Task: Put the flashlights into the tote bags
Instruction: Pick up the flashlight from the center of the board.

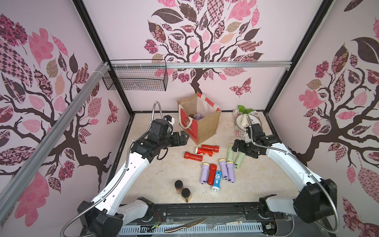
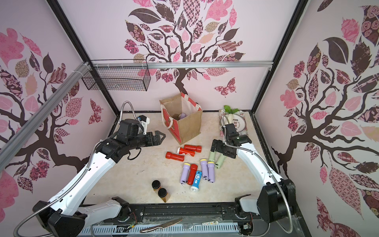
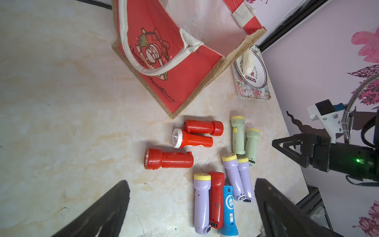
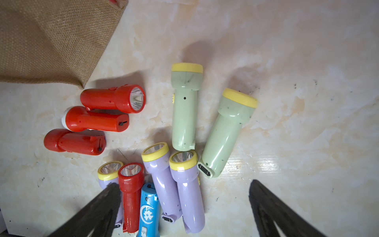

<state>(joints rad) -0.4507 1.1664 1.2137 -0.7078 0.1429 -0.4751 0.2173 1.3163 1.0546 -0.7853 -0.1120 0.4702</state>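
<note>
Two brown jars [image 1: 182, 190] near surface's front edge. Flashlights [image 1: 213, 164] in red, lilac, green and blue lying mid-surface, toward right. Right gripper [image 1: 236, 145] wide open, empty, above green pair [image 1: 230, 154]. Left gripper [image 1: 184, 137] open, empty, beside tote bag [image 1: 207, 131]. Bag upright near back edge, lilac flashlight [image 1: 198, 117] inside.

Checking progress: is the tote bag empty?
Not empty: something lilac, likely a flashlight, shows inside the tote bag through its open top.

Only a tan jute corner of the tote bag [image 4: 51, 41] shows. Three red flashlights [image 4: 98, 121] lie just beside it; two pale green flashlights [image 4: 184, 106] lie farther off. Farthest from the bag, lilac flashlights [image 4: 164, 184] and a blue flashlight [image 4: 148, 211] cluster by the right gripper [image 4: 184, 183], jaws spread wide.
</note>
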